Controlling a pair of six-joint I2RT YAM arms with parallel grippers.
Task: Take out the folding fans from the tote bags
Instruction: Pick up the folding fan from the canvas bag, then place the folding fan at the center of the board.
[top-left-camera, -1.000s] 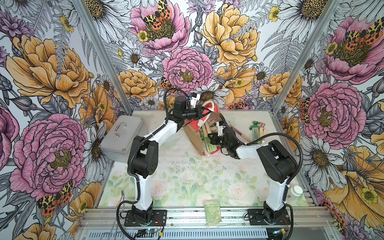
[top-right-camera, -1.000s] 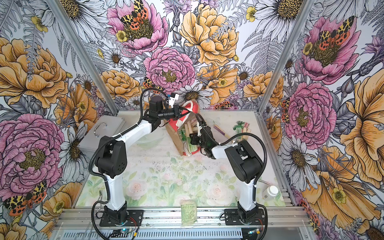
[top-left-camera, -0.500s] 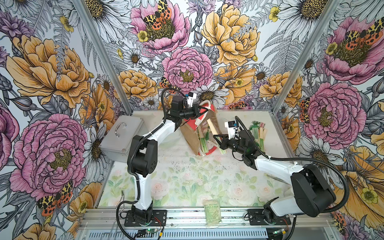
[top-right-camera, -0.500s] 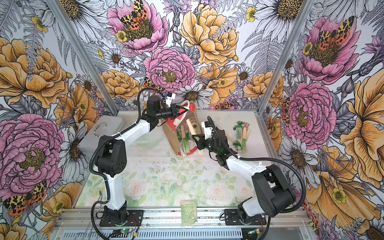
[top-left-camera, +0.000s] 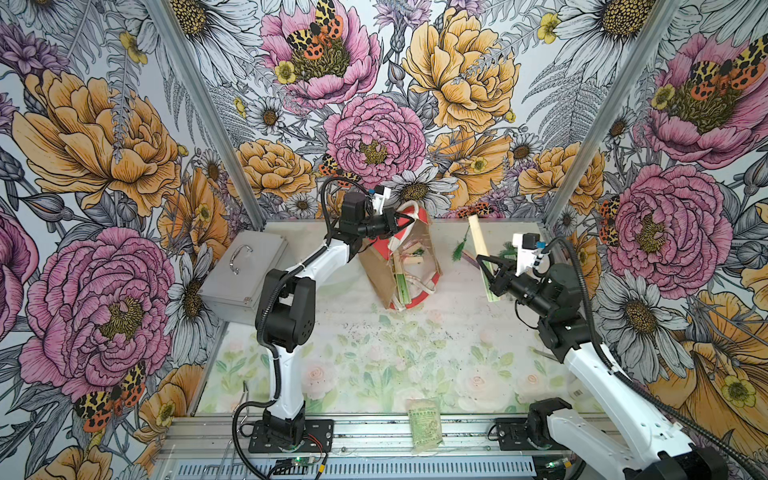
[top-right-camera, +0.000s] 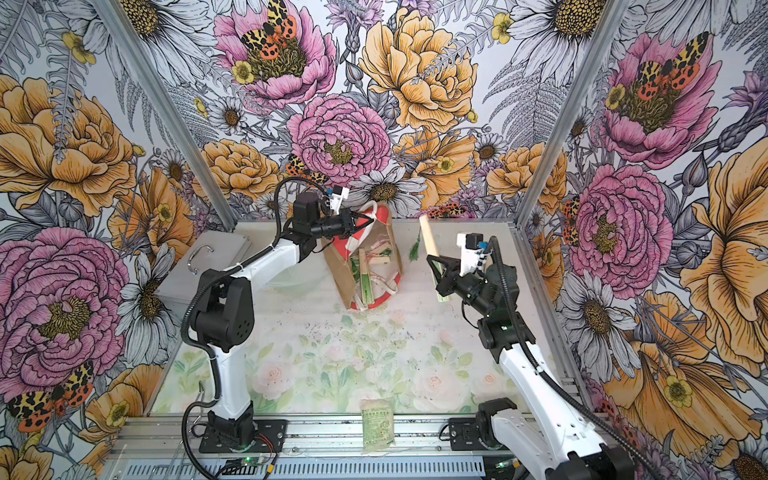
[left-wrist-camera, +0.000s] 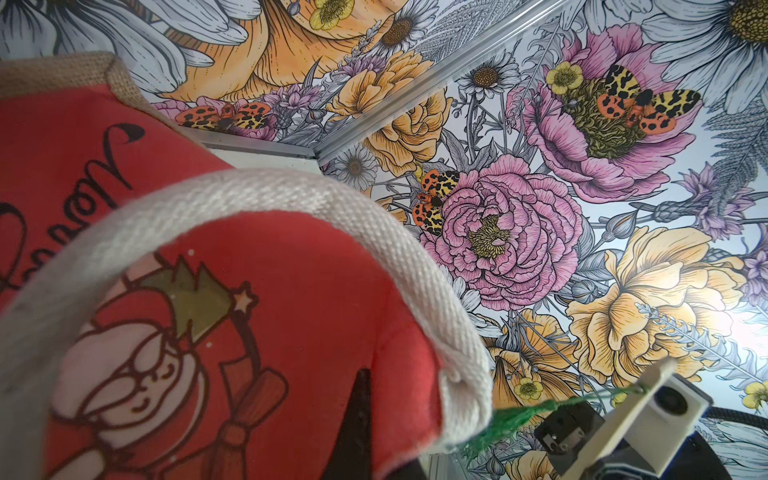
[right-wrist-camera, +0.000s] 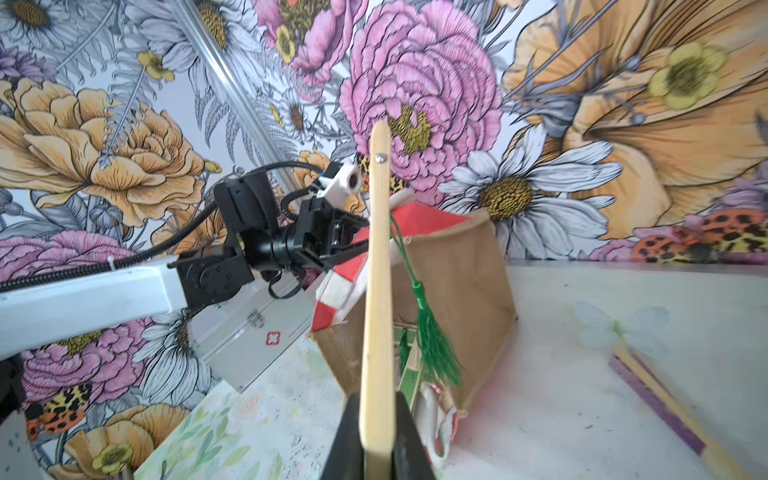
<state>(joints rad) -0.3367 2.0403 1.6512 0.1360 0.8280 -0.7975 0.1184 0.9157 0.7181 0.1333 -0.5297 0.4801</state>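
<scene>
Presently, the left hand (top-left-camera: 402, 224) is clenched on the far upper edge of the bag (top-left-camera: 384, 276), beside its white handle (left-wrist-camera: 291, 199). The bag stands tilted on the counter (top-left-camera: 374, 357), mouth upward. Judged purpose: to steady the bag and hold the mouth open while its contents are drawn out.

The right hand (top-left-camera: 487, 262) grips a fan (top-left-camera: 477, 239) below its middle. The fan is clear of the bag, to its right and above the counter, with the pivot end up and the green tassel (right-wrist-camera: 436, 345) hanging free. Judged purpose: the low grip lets the full length clear the rim.

More fans (top-right-camera: 365, 282) lie inside the bag, so the task is unfinished. A purple fan (right-wrist-camera: 660, 399) lies on the counter at far right, apparently the set-down area. The held fan probably belongs there.
</scene>
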